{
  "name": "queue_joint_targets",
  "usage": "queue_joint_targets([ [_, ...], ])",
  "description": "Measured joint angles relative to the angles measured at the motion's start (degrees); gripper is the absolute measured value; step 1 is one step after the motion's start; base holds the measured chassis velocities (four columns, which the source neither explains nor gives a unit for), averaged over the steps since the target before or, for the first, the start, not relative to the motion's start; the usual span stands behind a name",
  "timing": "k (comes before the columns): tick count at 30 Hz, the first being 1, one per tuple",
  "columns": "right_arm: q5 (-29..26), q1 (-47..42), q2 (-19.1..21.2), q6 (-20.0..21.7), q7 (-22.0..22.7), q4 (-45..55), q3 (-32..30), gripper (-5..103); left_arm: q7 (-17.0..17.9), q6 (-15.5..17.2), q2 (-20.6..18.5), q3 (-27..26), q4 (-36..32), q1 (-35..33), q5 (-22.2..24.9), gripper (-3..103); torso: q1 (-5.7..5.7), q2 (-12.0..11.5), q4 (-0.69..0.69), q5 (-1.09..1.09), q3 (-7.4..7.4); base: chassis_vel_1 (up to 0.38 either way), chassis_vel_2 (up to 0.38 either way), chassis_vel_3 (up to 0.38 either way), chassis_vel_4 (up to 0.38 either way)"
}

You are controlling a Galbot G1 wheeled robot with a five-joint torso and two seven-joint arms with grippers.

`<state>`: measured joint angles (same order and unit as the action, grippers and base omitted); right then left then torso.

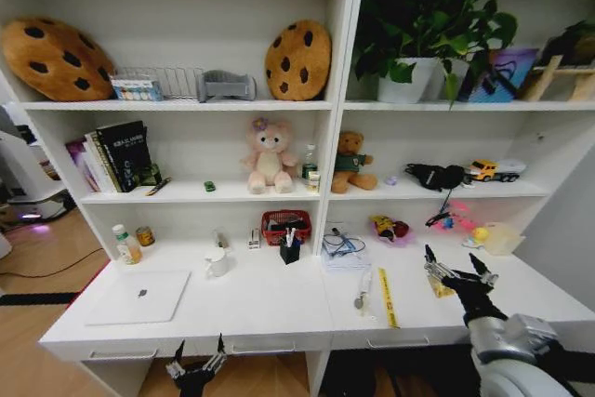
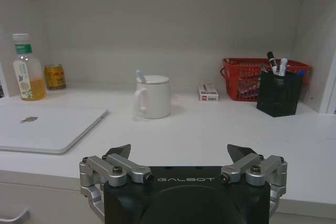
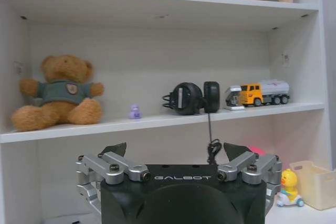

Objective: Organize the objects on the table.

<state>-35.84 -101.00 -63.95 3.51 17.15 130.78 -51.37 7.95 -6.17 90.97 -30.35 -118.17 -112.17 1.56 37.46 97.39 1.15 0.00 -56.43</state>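
Observation:
The silver laptop point(image 1: 139, 297) point(image 2: 47, 127) lies shut on the left of the white desk point(image 1: 270, 309). Pens stand in a black holder point(image 1: 290, 250) point(image 2: 278, 92) beside a red basket point(image 1: 286, 223) point(image 2: 244, 77). A yellow ruler point(image 1: 387, 297) lies right of centre. On the shelf above sits a tiny green car point(image 1: 210, 187). A white-capped bottle point(image 1: 125, 244) point(image 2: 26, 69) stands at the back left. My left gripper point(image 1: 199, 352) point(image 2: 178, 150) hangs open in front of the desk's front edge. My right gripper point(image 1: 453, 262) point(image 3: 175, 148) is open above the desk's right side.
A white mug point(image 1: 217, 262) point(image 2: 153, 96), a can point(image 1: 145, 235) point(image 2: 54, 76) and a small box point(image 2: 208, 93) stand on the desk. Cables point(image 1: 344, 246) lie mid-desk. Shelves hold a teddy bear point(image 3: 60, 93), headphones point(image 3: 191, 98), a toy truck point(image 3: 260, 93), cushions and a plant point(image 1: 418, 34).

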Motion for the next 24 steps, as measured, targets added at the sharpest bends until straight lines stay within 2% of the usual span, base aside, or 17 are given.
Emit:
queue_joint_targets([
  [4,0.00,0.51,0.40,-0.84,-0.20,-0.69,0.37,100,0.00,-0.02,-0.04,-0.02,0.00,-0.17,-0.07,100,-0.01,0.01,-0.05,-0.02,0.01,-0.282,-0.279,0.264,0.278],
  [7,0.17,1.04,0.74,-1.91,-0.65,-1.55,1.24,100,-0.14,-0.15,-0.09,0.10,0.04,-0.38,-0.41,100,0.01,-0.01,-0.02,0.00,0.00,-0.278,-0.296,0.290,0.301],
  [12,-0.68,1.43,1.23,-0.17,-2.26,-3.94,2.69,100,-0.39,-0.55,-0.04,0.73,0.22,-0.82,-1.14,100,-0.01,0.01,-0.07,0.03,0.01,-0.177,-0.214,0.215,0.180],
  [13,-0.92,2.20,1.73,0.67,-3.50,-6.75,3.37,100,-0.56,-0.74,0.07,1.03,0.32,-0.96,-1.48,100,0.00,0.01,0.01,-0.01,0.00,-0.074,-0.184,0.055,0.053],
  [15,-0.36,3.24,2.42,0.97,-5.08,-9.76,3.82,100,-0.78,-0.89,0.15,1.20,0.36,-1.12,-1.72,100,-0.01,0.01,0.01,0.01,0.00,-0.018,-0.072,0.055,0.053],
  [16,0.73,4.69,3.35,0.98,-7.39,-13.43,4.36,100,-1.24,-1.11,0.15,1.40,0.38,-1.31,-1.95,100,-0.01,0.01,0.02,0.02,0.01,-0.018,0.006,-0.005,-0.053],
  [17,1.44,6.17,4.62,0.99,-9.96,-17.12,5.25,100,-1.56,-1.30,0.09,1.57,0.44,-1.49,-2.17,100,0.00,0.00,0.00,0.00,0.00,0.000,0.000,0.000,0.000],
  [18,1.44,6.17,4.62,0.99,-9.96,-17.12,5.25,100,-1.56,-1.30,0.09,1.57,0.44,-1.49,-2.17,100,0.00,0.00,0.00,0.00,0.00,0.000,0.000,0.000,0.000],
  [21,1.90,10.56,7.43,1.03,-15.74,-24.83,8.32,100,-1.88,-1.48,-0.21,1.83,0.64,-1.85,-2.62,100,0.00,0.00,-0.07,0.00,0.00,0.050,0.100,-0.035,-0.048],
  [24,1.88,12.70,8.21,1.20,-17.83,-27.80,9.72,100,-1.89,-1.49,-0.30,1.85,0.72,-1.93,-2.69,100,0.00,0.00,-0.05,0.00,0.00,0.050,0.071,-0.026,-0.032],
])
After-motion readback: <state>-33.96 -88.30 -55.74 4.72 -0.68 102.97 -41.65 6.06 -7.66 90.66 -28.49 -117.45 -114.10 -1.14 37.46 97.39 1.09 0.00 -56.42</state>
